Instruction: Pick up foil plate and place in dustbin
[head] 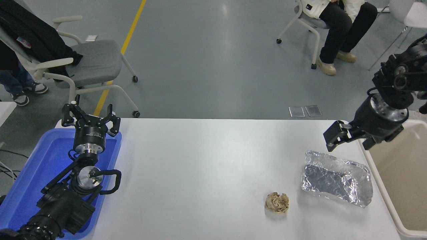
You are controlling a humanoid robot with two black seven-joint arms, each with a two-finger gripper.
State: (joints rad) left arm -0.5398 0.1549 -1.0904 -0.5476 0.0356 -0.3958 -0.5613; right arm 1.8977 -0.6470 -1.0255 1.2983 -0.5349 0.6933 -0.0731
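Note:
The foil plate (337, 178), shiny and crinkled with a bent rim, lies flat on the white table (200, 166) at the right, just left of the dustbin (387, 196). The dustbin is a large cream bin at the table's right edge. My right gripper (352, 141) is open and empty. It hangs above the table just behind the plate's far right corner, by the bin's far left corner, and touches neither. My left gripper (91, 116) is open and parked over the blue tray at the lower left.
A small crumpled tan paper wad (277, 202) lies left of the plate, nearer the front. A shallow blue tray (30, 173) sits at the table's left end. Beyond the table stand office chairs, and a seated person's legs (337, 30) show.

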